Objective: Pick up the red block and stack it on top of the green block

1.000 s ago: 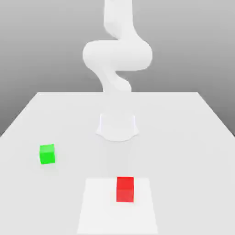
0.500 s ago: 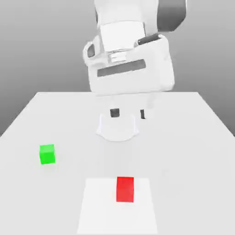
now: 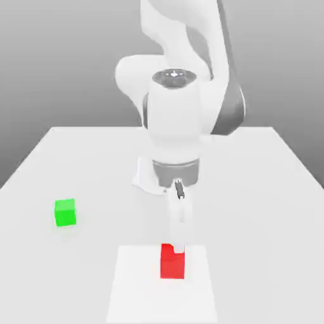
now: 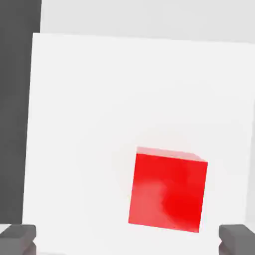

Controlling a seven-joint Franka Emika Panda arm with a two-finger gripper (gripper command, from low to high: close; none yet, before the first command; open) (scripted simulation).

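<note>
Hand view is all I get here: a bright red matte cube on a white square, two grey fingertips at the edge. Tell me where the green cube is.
Observer: The small bright green matte cube sits on the white table toward the exterior view's left, well apart from the small bright red matte cube.
Operator: Report what's above the red cube.
Observer: The gripper hangs directly over it, pointing down, with a finger reaching its top edge from behind.
Operator: Say whether the red cube is off the table.
Observer: No. It rests on the lighter white square patch near the table's front edge, with the arm's round base behind it.
</note>
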